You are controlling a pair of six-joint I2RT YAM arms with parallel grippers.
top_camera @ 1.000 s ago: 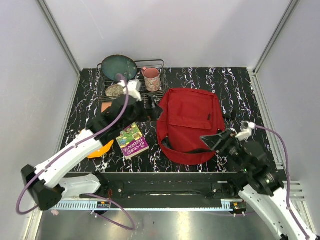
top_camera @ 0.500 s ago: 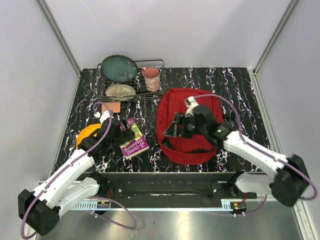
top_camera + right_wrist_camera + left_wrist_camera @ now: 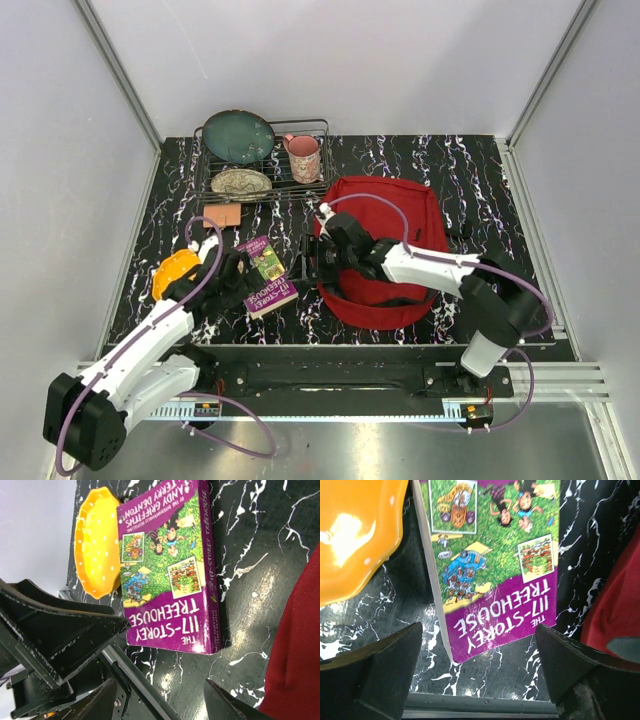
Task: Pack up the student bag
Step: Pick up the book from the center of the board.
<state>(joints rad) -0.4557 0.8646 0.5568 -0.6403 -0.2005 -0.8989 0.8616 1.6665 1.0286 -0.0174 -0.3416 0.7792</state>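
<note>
Packing judged barely begun. Nearest, the left fingers (image 3: 375, 675) stand fully spread and empty, astride the near end of the Treehouse paperback (image 3: 495, 570). The right fingers (image 3: 65, 630), well apart and empty, hover beside it. The paperback lies unpacked on the bench (image 3: 480, 170), with the student bag (image 3: 380, 215) flat just to its right.

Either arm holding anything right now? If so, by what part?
Nothing is held. The left gripper's jaws stand wide open either side of the book's title end, not gripping it. The right gripper's jaws are open and empty beside the student bag.
</note>
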